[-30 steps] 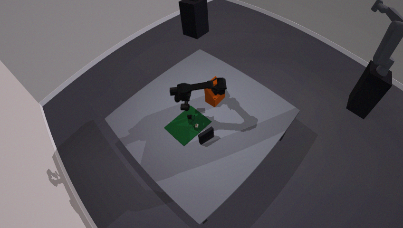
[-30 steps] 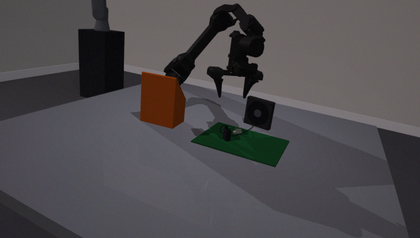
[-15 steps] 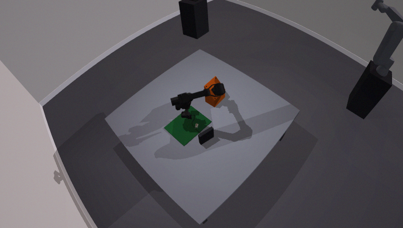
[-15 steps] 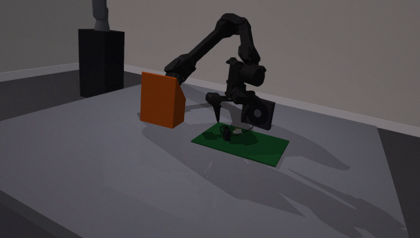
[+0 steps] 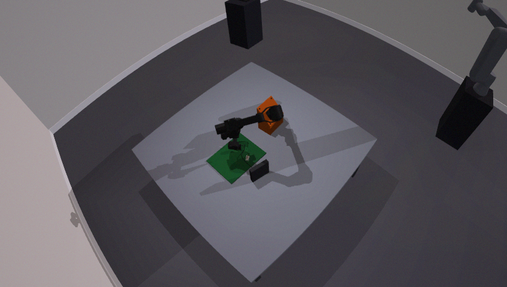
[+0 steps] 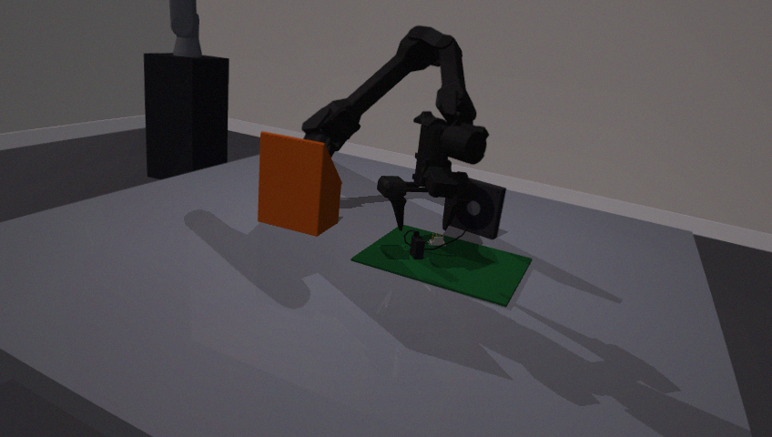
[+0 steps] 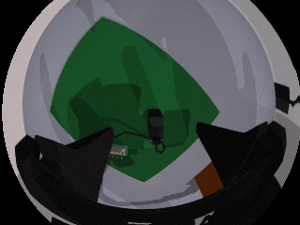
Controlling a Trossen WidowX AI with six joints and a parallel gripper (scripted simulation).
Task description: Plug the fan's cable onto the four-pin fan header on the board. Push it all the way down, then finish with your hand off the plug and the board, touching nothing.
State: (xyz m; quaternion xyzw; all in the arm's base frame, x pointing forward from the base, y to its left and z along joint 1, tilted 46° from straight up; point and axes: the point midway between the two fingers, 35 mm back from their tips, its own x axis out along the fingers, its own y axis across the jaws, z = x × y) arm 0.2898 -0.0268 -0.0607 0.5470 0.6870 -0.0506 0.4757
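Note:
A green board [image 5: 223,165] [image 6: 487,276] [image 7: 107,56] lies flat on the table. The black fan plug [image 6: 416,245] [image 7: 154,122] stands on the board, a little apart from the small pale four-pin header [image 5: 247,156] [image 6: 434,236] [image 7: 118,150]. A thin cable runs from the plug to the black fan [image 5: 259,170] [image 6: 477,208], which stands upright at the board's edge. My gripper [image 5: 233,143] [image 6: 425,227] [image 7: 157,129] is open wide and empty. It points down just above the plug, with one finger on either side of it, and touches nothing.
The orange block [image 5: 269,124] [image 6: 292,184] [image 7: 209,180] at the arm's base stands behind the board. A black pedestal [image 5: 243,21] [image 6: 186,113] and a second pedestal with a grey arm [image 5: 464,113] stand on the floor away from the table.

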